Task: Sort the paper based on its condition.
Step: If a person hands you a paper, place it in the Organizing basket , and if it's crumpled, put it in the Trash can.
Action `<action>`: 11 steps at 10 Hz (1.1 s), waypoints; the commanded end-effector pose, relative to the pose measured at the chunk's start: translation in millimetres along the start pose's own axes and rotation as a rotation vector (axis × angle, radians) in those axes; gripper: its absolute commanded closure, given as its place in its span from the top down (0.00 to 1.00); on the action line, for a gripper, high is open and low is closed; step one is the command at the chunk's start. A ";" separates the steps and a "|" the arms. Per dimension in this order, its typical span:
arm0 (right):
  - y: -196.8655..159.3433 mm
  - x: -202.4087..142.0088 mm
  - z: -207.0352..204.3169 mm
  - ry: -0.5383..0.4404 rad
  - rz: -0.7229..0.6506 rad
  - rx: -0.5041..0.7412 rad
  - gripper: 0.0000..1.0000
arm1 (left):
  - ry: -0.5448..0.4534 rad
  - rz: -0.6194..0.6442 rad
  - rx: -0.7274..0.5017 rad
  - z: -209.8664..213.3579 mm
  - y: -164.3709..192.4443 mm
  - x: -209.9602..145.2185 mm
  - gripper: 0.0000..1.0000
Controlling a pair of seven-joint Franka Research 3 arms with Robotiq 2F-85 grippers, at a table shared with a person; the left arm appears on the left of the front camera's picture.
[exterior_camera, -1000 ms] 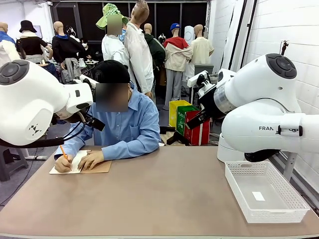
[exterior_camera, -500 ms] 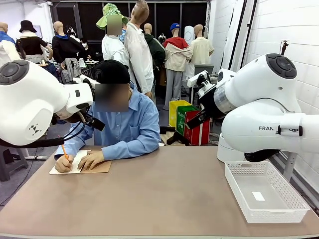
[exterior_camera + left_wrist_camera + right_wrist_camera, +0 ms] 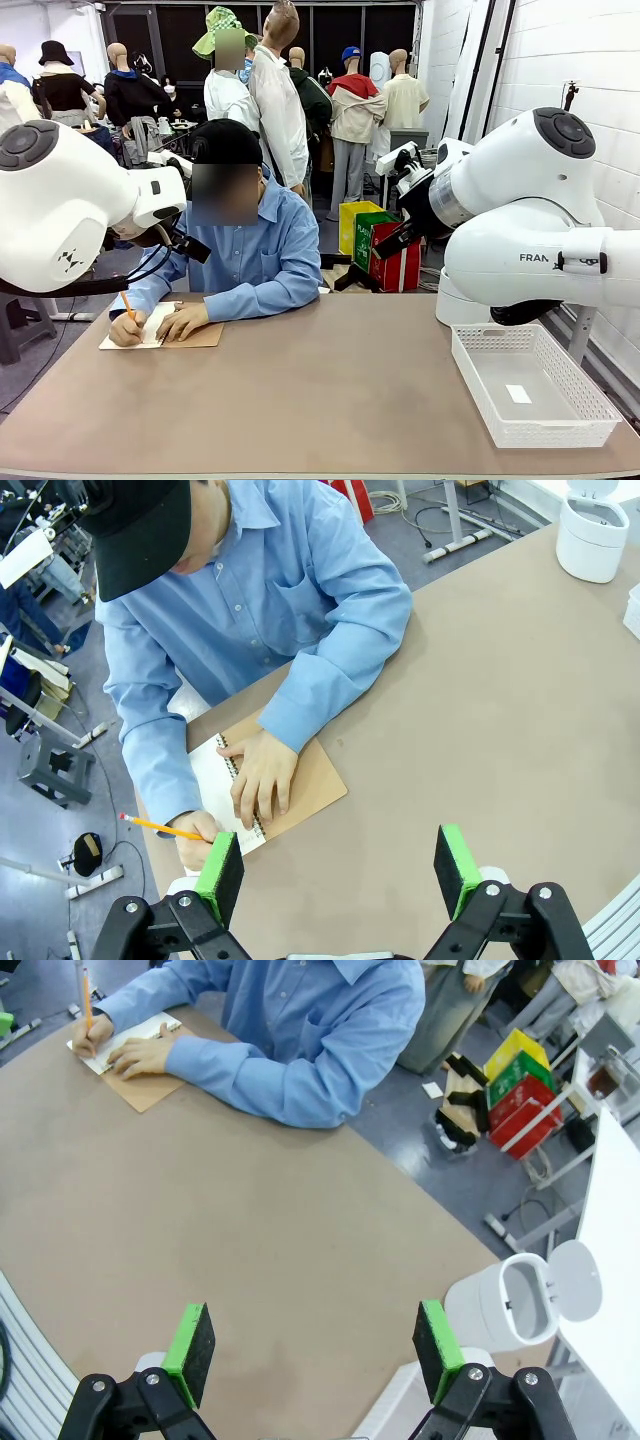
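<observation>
Loose paper is out of view. At the far left of the table a person in a blue shirt writes with an orange pencil (image 3: pixel 127 305) on the white page of a spiral notebook (image 3: pixel 205 337) with a brown cover. One hand (image 3: pixel 183 320) rests flat on the notebook (image 3: pixel 312 780), which also lies at the top left of the right wrist view (image 3: pixel 150 1090). My left gripper (image 3: pixel 338 855) hangs open high above the table beside the notebook, holding nothing. My right gripper (image 3: pixel 313 1342) is open too, high over the bare middle of the table.
A white mesh tray (image 3: pixel 550 433) stands at the near right with a tiny white tag (image 3: pixel 518 393) in it. A white bin (image 3: pixel 515 1305) with its lid flipped open stands on the table's back right corner. The brown tabletop (image 3: pixel 330 390) between notebook and tray is bare.
</observation>
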State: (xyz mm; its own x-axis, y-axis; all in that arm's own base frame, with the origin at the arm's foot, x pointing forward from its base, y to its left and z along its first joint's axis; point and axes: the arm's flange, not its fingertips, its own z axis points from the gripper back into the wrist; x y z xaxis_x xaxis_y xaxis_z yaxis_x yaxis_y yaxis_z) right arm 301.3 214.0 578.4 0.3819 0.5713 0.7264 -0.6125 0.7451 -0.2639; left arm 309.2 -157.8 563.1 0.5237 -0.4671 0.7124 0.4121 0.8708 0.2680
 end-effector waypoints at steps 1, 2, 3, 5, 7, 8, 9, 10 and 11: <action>1.0 0.1 -0.2 0.002 0.003 -0.004 1.00 | -0.005 -0.013 0.005 -0.7 1.0 0.5 1.00; 1.0 0.1 -0.2 0.002 0.003 -0.004 1.00 | -0.005 -0.013 0.005 -0.7 1.0 0.5 1.00; 1.0 0.1 -0.2 0.002 0.003 -0.004 1.00 | -0.005 -0.013 0.005 -0.7 1.0 0.5 1.00; 1.0 0.1 -0.2 0.002 0.003 -0.004 1.00 | -0.005 -0.013 0.005 -0.7 1.0 0.5 1.00; 1.0 0.1 -0.2 0.002 0.003 -0.004 1.00 | -0.005 -0.013 0.005 -0.7 1.0 0.5 1.00; 1.0 0.1 -0.2 0.002 0.003 -0.004 1.00 | -0.005 -0.013 0.005 -0.7 1.0 0.5 1.00; 1.0 0.1 -0.2 0.002 0.003 -0.004 1.00 | -0.005 -0.013 0.005 -0.7 1.0 0.5 1.00; 1.0 0.1 -0.2 0.002 0.003 -0.004 1.00 | -0.005 -0.013 0.005 -0.7 1.0 0.5 1.00; 1.0 0.1 -0.2 0.002 0.003 -0.004 1.00 | -0.005 -0.013 0.005 -0.7 1.0 0.5 1.00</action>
State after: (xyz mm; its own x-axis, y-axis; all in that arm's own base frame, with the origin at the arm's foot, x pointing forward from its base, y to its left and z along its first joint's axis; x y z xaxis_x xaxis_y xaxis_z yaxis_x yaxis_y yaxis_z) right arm 301.3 214.0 578.4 0.3819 0.5714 0.7264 -0.6126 0.7451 -0.2640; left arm 309.2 -157.8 563.1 0.5237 -0.4671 0.7124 0.4121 0.8708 0.2680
